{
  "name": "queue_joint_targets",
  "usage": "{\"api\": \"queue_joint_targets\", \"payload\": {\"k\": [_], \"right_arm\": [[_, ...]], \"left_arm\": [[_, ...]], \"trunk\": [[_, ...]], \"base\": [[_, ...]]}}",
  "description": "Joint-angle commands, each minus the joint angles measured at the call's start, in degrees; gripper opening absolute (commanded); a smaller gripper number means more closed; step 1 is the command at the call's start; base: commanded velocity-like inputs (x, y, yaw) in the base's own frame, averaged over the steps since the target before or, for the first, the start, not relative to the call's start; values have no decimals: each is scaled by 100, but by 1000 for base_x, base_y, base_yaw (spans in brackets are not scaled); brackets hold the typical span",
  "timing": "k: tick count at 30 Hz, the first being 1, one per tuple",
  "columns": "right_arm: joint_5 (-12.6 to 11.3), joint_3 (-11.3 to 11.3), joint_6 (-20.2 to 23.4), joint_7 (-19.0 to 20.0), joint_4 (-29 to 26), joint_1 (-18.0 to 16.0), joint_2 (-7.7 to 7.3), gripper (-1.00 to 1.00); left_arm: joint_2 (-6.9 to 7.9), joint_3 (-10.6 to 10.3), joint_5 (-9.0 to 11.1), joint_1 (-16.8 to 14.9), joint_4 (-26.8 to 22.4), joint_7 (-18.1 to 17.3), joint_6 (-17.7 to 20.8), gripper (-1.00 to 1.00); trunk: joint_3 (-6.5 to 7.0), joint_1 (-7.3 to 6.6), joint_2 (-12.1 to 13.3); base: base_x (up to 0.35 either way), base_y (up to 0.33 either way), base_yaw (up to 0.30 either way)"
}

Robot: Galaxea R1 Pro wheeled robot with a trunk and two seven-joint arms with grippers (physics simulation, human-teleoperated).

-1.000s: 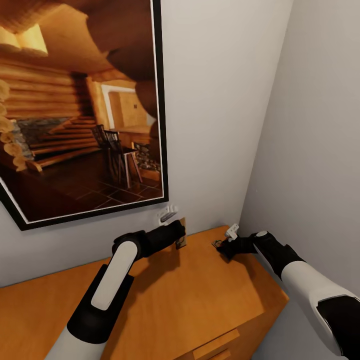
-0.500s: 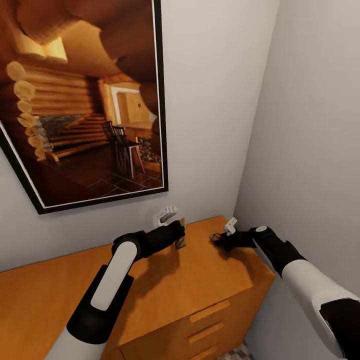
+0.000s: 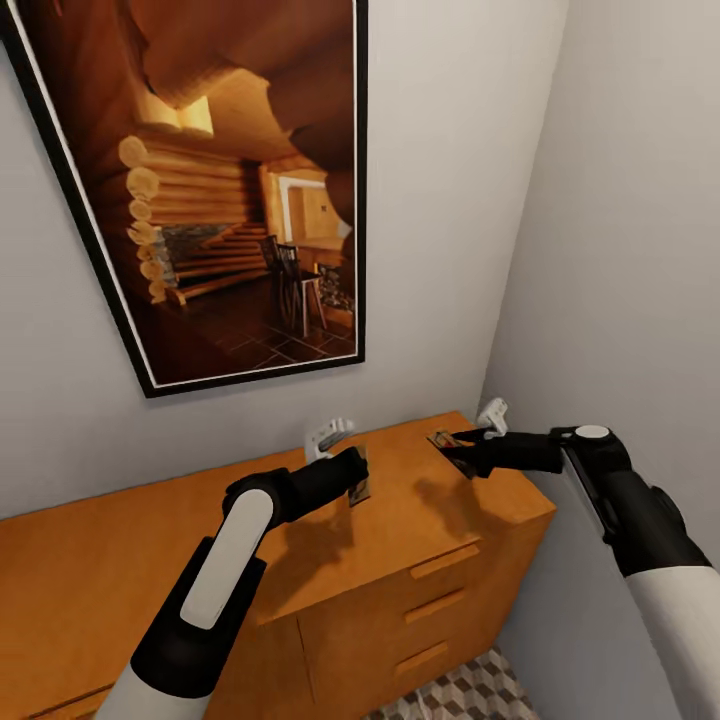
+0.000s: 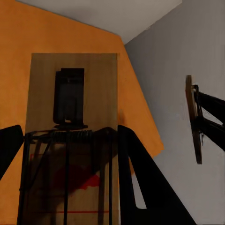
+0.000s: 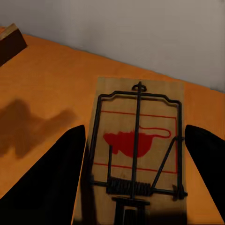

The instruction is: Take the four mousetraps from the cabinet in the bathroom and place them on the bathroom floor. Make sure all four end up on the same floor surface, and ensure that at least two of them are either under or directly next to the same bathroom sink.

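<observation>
Two mousetraps are in hand above the orange-tan cabinet [image 3: 200, 560]. My left gripper [image 3: 358, 483] is shut on one mousetrap [image 3: 360, 487], which stands nearly on edge just over the top. In the left wrist view this trap [image 4: 70, 140] sits between the dark fingers [image 4: 140, 183]. My right gripper [image 3: 458, 447] is shut on a second mousetrap [image 3: 441, 438] near the cabinet's back right corner. The right wrist view has that trap [image 5: 136, 150], with its red print and wire spring, between the fingers [image 5: 51, 183]. The other two traps are out of view.
A large framed picture [image 3: 230, 200] of a log interior hangs on the grey wall behind the cabinet. A second wall [image 3: 640, 250] closes the corner on the right. Drawer fronts with bar handles [image 3: 443, 560] face me. Cube-pattern floor tiles [image 3: 470, 695] show below them.
The whole head view has shifted, so drawer fronts and floor tiles now show. My right gripper has lifted its trap higher above the cabinet top. The left gripper still holds its trap.
</observation>
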Motion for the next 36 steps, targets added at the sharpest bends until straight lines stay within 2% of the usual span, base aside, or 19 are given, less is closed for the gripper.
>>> {"api": "queue_joint_targets", "payload": {"k": [1, 2, 4, 7, 10, 13, 25, 27, 28, 30, 31, 36], "right_arm": [[-27, -85, 72, 59, -32, 7, -12, -100], [-66, -199, 180, 166, -75, 12, -41, -100], [-95, -274, 313, 282, -106, -5, -78, -100], [-170, -459, 824, 636, -144, -30, -238, -100], [-201, -691, 1062, 904, -152, -34, -293, -100], [-213, -807, 1156, 1029, -154, -34, -305, -100], [-210, -865, 1180, 1106, -315, 49, -301, -100], [-191, -865, 1173, 1081, -346, 186, -293, -100], [-177, -864, 1156, 1063, -483, 443, -283, -100], [-173, -861, 1166, 1054, -1079, 927, -268, -100], [-161, -857, 1202, 924, -1611, 1320, -164, -100], [-151, -856, 1227, 660, -1761, 1443, -95, -100]], "left_arm": [[0, -1, -6, 1, 0, 13, 2, -100], [0, -5, -9, 2, 0, 64, 2, -100], [0, -11, -11, 2, 0, 124, 2, -100], [-6, -51, -20, 3, 5, 267, 2, -100], [-8, -68, -22, 3, 6, 324, 2, -100], [-9, -86, -23, 2, 3, 348, -4, -100], [-29, -137, -27, 1, 0, 367, -7, -100], [-35, -252, -34, -1, 0, 369, -11, -100], [-46, -430, -60, -4, 0, 372, -30, -100], [-47, -568, -72, 0, 0, 366, -125, -100], [-32, -722, -75, 21, 0, 364, -221, -100], [-20, -768, -82, 28, 0, 371, -260, -100]], "trunk": [[0, 0, 0], [0, 0, 0], [0, 0, 0], [0, 0, 0], [0, 0, 0], [0, 0, 0], [0, 0, 0], [0, 0, 0], [0, 0, 0], [0, 0, 0], [0, 0, 0], [0, 0, 0]], "base": [[-173, 276, 0], [-181, 238, 0], [-200, 175, 0], [-172, 57, 0], [-74, 22, 0], [-34, 7, 0], [-221, -154, 0], [-280, -197, 0], [-285, -199, 0], [-291, -193, 0], [-299, -177, 0], [-304, -167, 0]]}}
